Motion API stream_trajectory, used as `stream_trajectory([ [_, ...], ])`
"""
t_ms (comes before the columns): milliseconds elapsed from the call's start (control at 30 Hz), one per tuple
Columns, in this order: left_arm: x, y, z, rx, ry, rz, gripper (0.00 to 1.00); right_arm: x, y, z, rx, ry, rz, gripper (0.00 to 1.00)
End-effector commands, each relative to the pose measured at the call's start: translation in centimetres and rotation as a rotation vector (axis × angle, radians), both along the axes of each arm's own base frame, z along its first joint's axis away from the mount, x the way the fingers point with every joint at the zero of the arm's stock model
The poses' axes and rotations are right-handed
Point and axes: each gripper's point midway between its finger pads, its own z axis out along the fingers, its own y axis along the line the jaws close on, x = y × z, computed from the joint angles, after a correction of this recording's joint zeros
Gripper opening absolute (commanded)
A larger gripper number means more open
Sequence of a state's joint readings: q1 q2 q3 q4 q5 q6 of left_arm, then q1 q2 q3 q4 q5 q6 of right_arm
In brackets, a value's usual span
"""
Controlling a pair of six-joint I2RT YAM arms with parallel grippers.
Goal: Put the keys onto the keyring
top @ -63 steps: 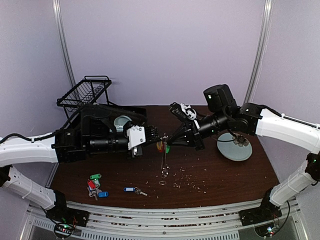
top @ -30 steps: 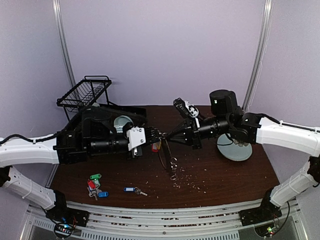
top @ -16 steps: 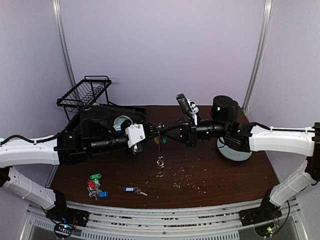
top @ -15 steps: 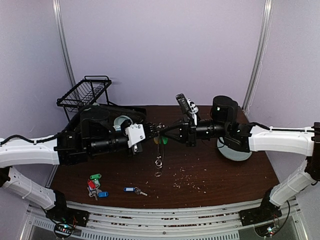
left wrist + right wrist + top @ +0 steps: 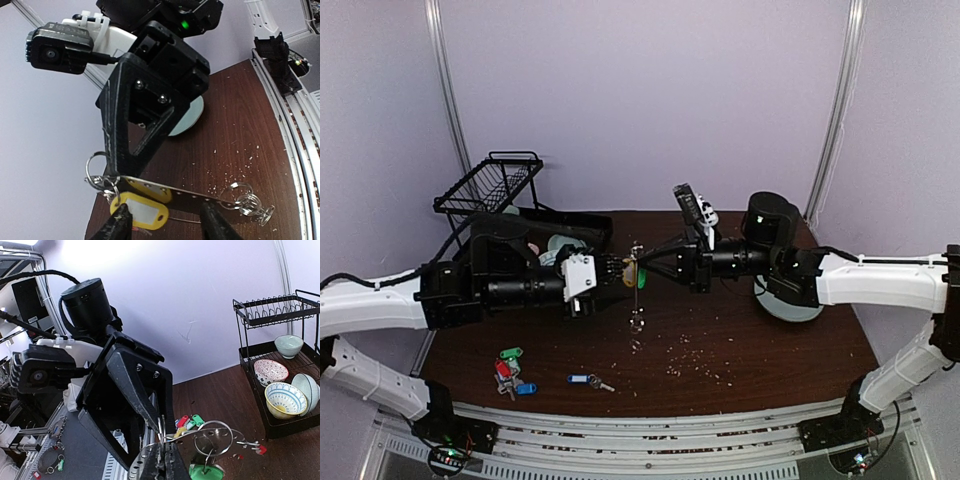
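The keyring (image 5: 637, 300) hangs edge-on above the table's middle, held at its top by my right gripper (image 5: 644, 271), which is shut on its rim (image 5: 163, 460). In the left wrist view the keyring (image 5: 200, 199) is a flat perforated strip with wire rings at both ends. A yellow-tagged key (image 5: 142, 211) and a green-tagged key (image 5: 205, 473) dangle from it. My left gripper (image 5: 166, 225) is open, its fingers either side of the yellow tag and strip, gripping nothing. Loose keys lie on the table at front left: green (image 5: 510, 353), red (image 5: 503, 369) and two blue (image 5: 582, 379).
A black dish rack (image 5: 490, 190) holding bowls (image 5: 285, 399) stands at the back left. A pale green plate (image 5: 790, 300) lies at the right under my right arm. Pale crumbs (image 5: 690, 355) are scattered across the dark table near its middle.
My left gripper has opened, letting go at the keyring, and drawn back a little to the left. The right arm levelled out; the keyring now hangs straight from it.
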State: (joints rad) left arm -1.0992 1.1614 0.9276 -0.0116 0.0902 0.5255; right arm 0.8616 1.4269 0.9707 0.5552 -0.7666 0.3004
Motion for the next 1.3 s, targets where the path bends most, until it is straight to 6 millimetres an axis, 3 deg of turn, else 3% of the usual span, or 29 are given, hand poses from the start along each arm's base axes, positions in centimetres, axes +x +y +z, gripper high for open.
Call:
stream_trajectory([
  [0,-0.8,1.4,2.4,-0.037,0.027,-0.096,0.53,-0.1,-0.9,2.6,0.059,-0.09,-0.024,0.0],
  [67,0.0,2.0,3.3,-0.063,0.046,-0.079,0.53,-0.1,-0.9,2.4,0.05,-0.095,-0.029,0.0],
  [200,2.0,2.3,5.1,-0.166,0.127,-0.046,0.37,0.2,-0.9,2.1,0.039,-0.103,-0.045,0.0],
  [333,1.3,1.2,6.4,-0.258,0.26,-0.142,0.36,0.3,-1.0,2.3,0.046,-0.115,-0.053,0.0],
  [433,1.5,0.6,6.2,-0.262,0.31,-0.154,0.35,0.3,-1.1,2.5,0.059,-0.128,-0.059,0.0],
  [733,2.4,0.0,6.2,-0.303,0.387,-0.142,0.16,0.3,-0.7,2.5,0.057,-0.135,-0.048,0.0],
  [1000,2.7,-0.5,5.5,-0.292,0.418,-0.139,0.23,0.1,-0.5,2.3,0.046,-0.147,-0.044,0.0],
  [1267,2.3,-0.7,5.6,-0.3,0.434,-0.171,0.17,-0.2,-0.2,2.0,0.028,-0.159,-0.033,0.0],
])
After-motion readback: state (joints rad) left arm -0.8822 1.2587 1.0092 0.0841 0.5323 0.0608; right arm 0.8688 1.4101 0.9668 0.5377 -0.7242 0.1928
